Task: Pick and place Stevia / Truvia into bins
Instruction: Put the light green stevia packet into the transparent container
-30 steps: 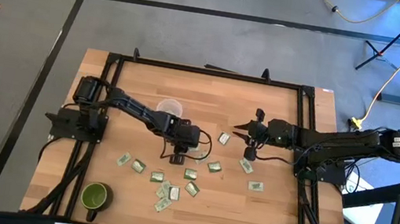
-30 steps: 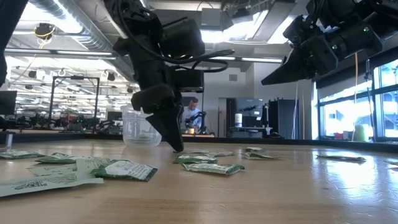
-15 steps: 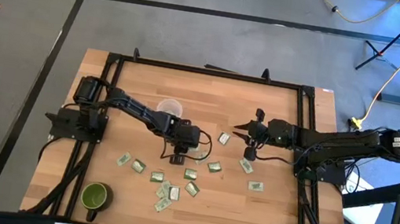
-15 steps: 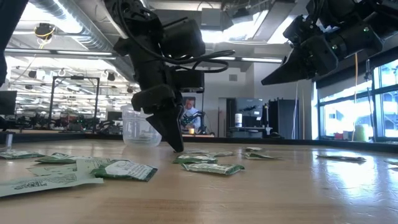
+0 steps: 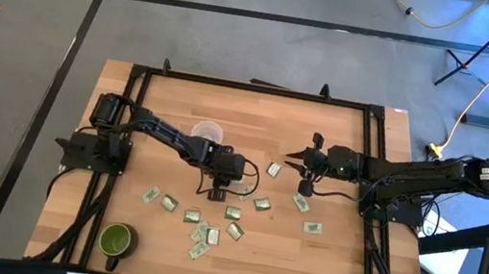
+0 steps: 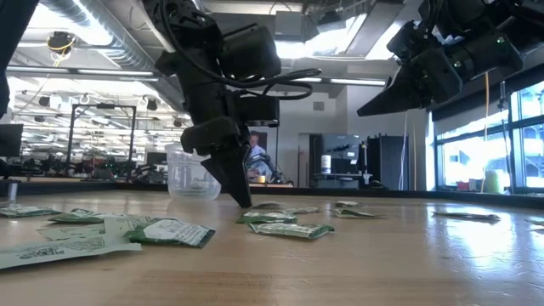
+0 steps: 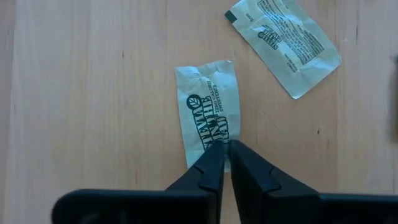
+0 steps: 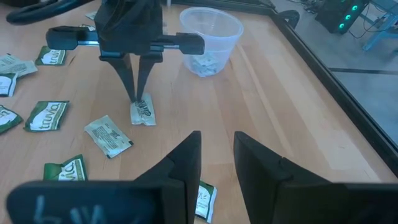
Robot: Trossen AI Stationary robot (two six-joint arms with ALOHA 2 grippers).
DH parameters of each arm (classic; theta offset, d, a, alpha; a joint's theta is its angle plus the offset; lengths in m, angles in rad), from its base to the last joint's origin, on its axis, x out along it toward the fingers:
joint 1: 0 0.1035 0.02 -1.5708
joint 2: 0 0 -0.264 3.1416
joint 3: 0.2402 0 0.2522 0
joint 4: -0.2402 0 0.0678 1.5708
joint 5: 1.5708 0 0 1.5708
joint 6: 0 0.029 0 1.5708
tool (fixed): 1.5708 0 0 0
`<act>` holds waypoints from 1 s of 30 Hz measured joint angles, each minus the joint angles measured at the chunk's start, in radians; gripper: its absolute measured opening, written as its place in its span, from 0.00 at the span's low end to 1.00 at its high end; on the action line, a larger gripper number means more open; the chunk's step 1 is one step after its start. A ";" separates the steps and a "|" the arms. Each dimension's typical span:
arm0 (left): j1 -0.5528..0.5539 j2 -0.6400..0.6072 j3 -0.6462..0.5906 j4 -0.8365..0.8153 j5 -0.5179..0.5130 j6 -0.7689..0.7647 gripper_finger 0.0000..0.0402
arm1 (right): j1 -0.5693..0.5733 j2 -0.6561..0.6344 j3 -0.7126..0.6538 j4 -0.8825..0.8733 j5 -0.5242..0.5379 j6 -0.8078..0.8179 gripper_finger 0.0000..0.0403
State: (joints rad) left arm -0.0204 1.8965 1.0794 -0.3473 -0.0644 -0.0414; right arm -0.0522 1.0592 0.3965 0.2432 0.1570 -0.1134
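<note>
A sachet near the middle of the bench is pinched at one short end by the left gripper, fingers clamped right on it, its long axis running straight out from the tips. The cup is found toward the far edge, closer to this arm. The right gripper is held parted, nothing in it, over the right side.

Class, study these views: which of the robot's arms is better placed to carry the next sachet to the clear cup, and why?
Left. Its claw is down on the table, pinching a sachet, with the clear cup close by. The right claw hangs open and empty above the table.
</note>
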 joint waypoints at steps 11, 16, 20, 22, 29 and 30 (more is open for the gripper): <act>0.001 -0.078 -0.008 0.015 0.010 0.001 0.00 | 0.000 0.000 0.000 0.000 0.000 0.000 0.25; 0.001 -0.187 -0.006 0.043 0.006 0.002 0.01 | 0.000 0.000 0.000 0.000 0.000 0.000 0.25; 0.000 -0.292 -0.003 0.051 -0.021 0.002 0.00 | 0.000 0.000 0.000 0.000 0.000 0.000 0.25; 0.000 -0.345 -0.003 -0.005 -0.097 -0.011 0.00 | 0.000 0.000 0.000 0.000 0.000 0.000 0.25; 0.012 -0.460 -0.003 -0.319 -0.331 -0.265 0.00 | 0.000 0.000 0.000 -0.002 0.000 0.003 0.25; 0.017 -0.460 -0.003 -0.366 -0.344 -0.309 0.01 | 0.000 0.000 0.000 -0.002 0.000 0.003 0.25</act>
State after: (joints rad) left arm -0.0029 1.4362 1.0763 -0.7132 -0.4085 -0.3501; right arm -0.0525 1.0592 0.3965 0.2415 0.1570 -0.1102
